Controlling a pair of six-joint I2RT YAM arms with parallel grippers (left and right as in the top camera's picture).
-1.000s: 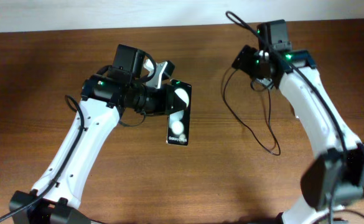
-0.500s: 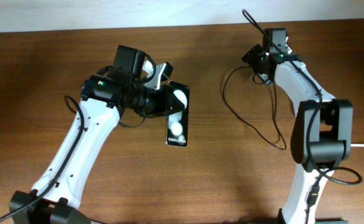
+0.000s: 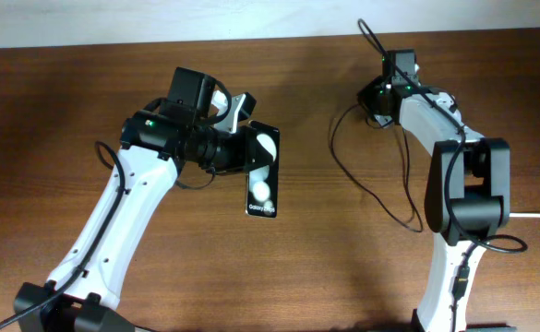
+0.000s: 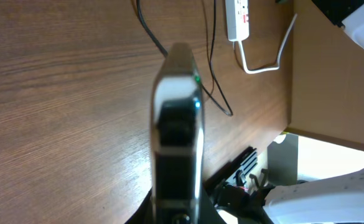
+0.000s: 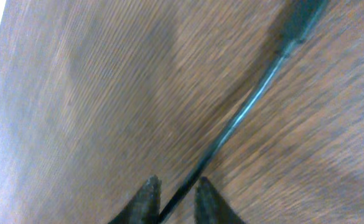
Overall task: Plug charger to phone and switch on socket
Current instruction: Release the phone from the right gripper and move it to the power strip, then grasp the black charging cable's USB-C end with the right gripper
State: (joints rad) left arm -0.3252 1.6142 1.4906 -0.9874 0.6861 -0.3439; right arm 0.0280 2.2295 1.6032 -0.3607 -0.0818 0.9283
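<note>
The phone [image 3: 262,171] is a glossy black slab with two white round spots, raised over the table with my left gripper [image 3: 240,151] shut on its upper end. In the left wrist view the phone [image 4: 177,93] shows edge-on. The charger [image 3: 371,189] is a thin black cable looping across the table on the right. My right gripper [image 3: 381,92] sits at the cable's far end. In the right wrist view its fingers [image 5: 148,196] are drawn in close on the charger [image 5: 238,124], whose connector tip [image 5: 301,17] points away. The socket [image 4: 239,17] lies far off.
A thick white cord [image 4: 264,64] curls away from the socket near the table's edge [image 4: 292,74]. Black cable loops [image 4: 211,68] lie between the phone and the socket. A pale wall strip [image 3: 159,23] borders the table's far side.
My right gripper has closed from wide open onto the black cable, and its arm has swung in towards the far end of the table. The left arm and the phone have stayed still.
</note>
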